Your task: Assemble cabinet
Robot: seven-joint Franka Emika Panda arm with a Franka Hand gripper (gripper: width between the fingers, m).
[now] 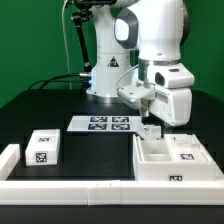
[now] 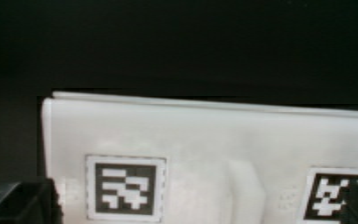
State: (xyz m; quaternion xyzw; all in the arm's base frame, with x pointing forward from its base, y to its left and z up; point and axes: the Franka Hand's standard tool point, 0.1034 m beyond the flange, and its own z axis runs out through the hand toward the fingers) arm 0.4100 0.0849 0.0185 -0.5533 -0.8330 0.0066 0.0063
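You see the cabinet [image 1: 172, 158] body on the surface [image 1: 100, 152] at the exterior view's right, hollow and open. 1 white block [image 1: 42, 147] lies well apart. The fingers [image 2: 16, 200] hang over its wall, spread wide, gripping nothing. I judge most assembly remains.

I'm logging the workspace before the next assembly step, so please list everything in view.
cabinet: one, white with black-and-white tags, hollow, on the table at the exterior view's right
block: one, white, tagged, on the table at the exterior view's left
marker board: one, white, flat on the table in front of the robot's base
border rail: one, white, along the table's near edge and the exterior view's left
table: one, black
robot arm: one, white, behind the cabinet
gripper: one, dark fingers, open, over the cabinet's far rim
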